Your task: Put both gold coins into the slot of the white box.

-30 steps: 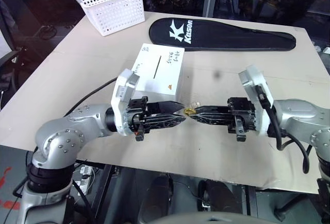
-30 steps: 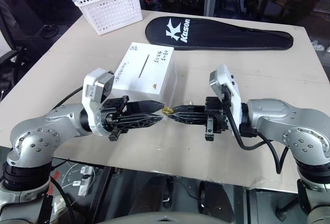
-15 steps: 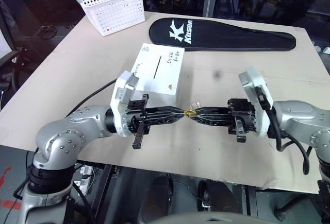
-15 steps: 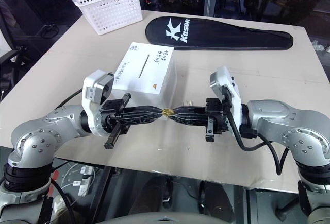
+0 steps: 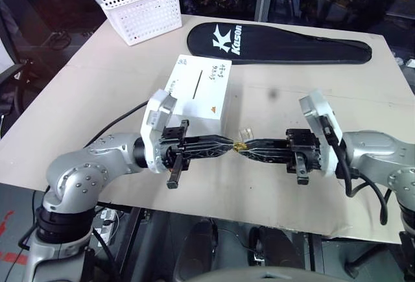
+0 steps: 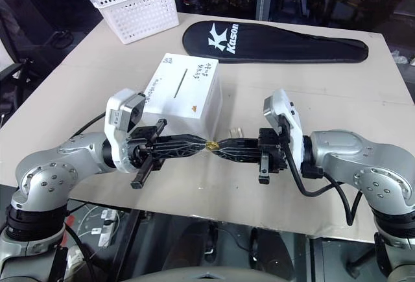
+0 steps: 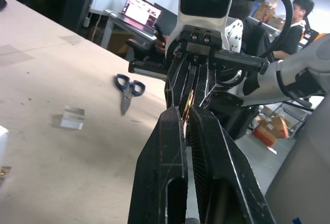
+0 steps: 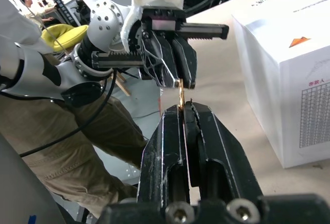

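Note:
One gold coin (image 5: 238, 144) hangs edge-on above the table's front, pinched from both sides. My left gripper (image 5: 228, 143) points right and is shut on the coin's left edge. My right gripper (image 5: 245, 145) points left and is shut on its other edge, so the fingertips meet tip to tip. In the right wrist view the coin (image 8: 181, 94) stands out of my own fingertips into the left gripper's. The white box (image 5: 198, 94) lies just behind the left gripper, with its dark slot (image 5: 196, 83) on top, facing up.
A small clear plastic case (image 5: 246, 133) lies on the table just behind the coin. A white perforated basket (image 5: 138, 6) stands at the far left, a black racket cover (image 5: 279, 42) at the back. Scissors (image 7: 126, 86) lie on the table. The table's front edge runs below both arms.
My left gripper's fingers, spread around the coin a second ago, have closed onto it. The left arm has stayed in place, the right arm has shifted slightly, and the right gripper has kept its hold.

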`<state>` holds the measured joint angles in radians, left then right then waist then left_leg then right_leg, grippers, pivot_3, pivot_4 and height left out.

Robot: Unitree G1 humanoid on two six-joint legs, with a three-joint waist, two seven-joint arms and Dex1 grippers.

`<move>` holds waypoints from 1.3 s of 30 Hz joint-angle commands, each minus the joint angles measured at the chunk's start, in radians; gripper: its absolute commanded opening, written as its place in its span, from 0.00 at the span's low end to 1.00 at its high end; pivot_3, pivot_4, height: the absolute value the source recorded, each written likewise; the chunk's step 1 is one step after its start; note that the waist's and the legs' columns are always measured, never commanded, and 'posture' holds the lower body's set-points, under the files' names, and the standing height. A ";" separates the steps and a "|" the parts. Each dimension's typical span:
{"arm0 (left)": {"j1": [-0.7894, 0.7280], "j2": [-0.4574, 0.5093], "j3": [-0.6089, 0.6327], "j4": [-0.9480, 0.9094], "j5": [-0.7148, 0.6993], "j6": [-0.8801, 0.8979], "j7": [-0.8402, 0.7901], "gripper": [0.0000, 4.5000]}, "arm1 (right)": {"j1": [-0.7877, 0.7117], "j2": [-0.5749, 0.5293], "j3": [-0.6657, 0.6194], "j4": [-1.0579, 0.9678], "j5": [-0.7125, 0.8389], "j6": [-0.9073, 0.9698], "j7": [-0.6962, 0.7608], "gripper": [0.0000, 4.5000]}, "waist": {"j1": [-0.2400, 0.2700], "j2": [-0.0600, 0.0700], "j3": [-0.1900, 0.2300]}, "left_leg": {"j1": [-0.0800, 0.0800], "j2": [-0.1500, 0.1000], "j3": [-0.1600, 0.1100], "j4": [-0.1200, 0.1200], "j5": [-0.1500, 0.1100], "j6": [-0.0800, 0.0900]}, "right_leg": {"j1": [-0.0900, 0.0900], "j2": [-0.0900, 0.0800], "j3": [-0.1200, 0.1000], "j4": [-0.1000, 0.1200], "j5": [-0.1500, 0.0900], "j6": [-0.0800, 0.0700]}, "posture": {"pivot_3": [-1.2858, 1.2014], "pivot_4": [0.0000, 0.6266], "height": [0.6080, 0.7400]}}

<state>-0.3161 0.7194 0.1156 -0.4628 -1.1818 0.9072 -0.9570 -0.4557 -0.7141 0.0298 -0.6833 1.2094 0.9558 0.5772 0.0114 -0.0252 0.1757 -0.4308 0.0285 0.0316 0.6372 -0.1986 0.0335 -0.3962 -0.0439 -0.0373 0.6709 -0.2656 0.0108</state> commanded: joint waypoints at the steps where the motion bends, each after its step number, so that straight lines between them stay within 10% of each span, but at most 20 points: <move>1: -0.005 0.009 0.006 -0.032 -0.009 -0.009 -0.019 0.05 | -0.025 0.011 0.000 -0.028 0.011 -0.013 -0.003 0.00 | 0.001 0.000 0.000 | 0.000 0.000 0.000 0.000 0.000 0.000 | 0.000 0.000 0.000 0.000 0.000 0.000 | 0.52 0.24 1.00; 30: -0.033 0.007 0.014 0.002 -0.016 0.011 -0.046 0.05 | -0.062 0.014 0.004 0.000 0.024 0.014 -0.001 0.00 | 0.001 0.000 0.000 | 0.000 0.000 0.000 0.000 0.000 0.000 | 0.000 0.000 0.000 0.000 0.000 0.000 | 0.52 0.24 1.00; 34: -0.003 0.002 0.006 -0.011 0.022 -0.017 -0.058 0.37 | -0.055 0.010 -0.003 0.005 0.013 0.008 0.006 0.00 | 0.001 0.000 0.000 | 0.000 0.000 0.000 0.000 0.000 0.000 | 0.000 0.000 0.000 0.000 0.000 -0.001 | 0.52 0.24 1.00; 39: 0.007 0.011 0.011 -0.009 0.019 -0.019 -0.072 0.23 | -0.050 0.010 -0.004 0.003 0.007 0.006 0.010 0.00 | 0.001 0.000 0.000 | 0.000 0.000 0.000 0.000 0.000 0.000 | 0.000 0.000 0.000 0.000 0.000 -0.001 | 0.52 0.24 1.00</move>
<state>-0.3109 0.7196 0.1080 -0.4506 -1.1589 0.9051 -1.0113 -0.5062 -0.7008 0.0366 -0.6655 1.2153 0.9747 0.5795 0.0121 -0.0251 0.1757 -0.4309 0.0286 0.0314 0.6371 -0.1986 0.0335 -0.3963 -0.0442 -0.0376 0.6707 -0.2653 0.0103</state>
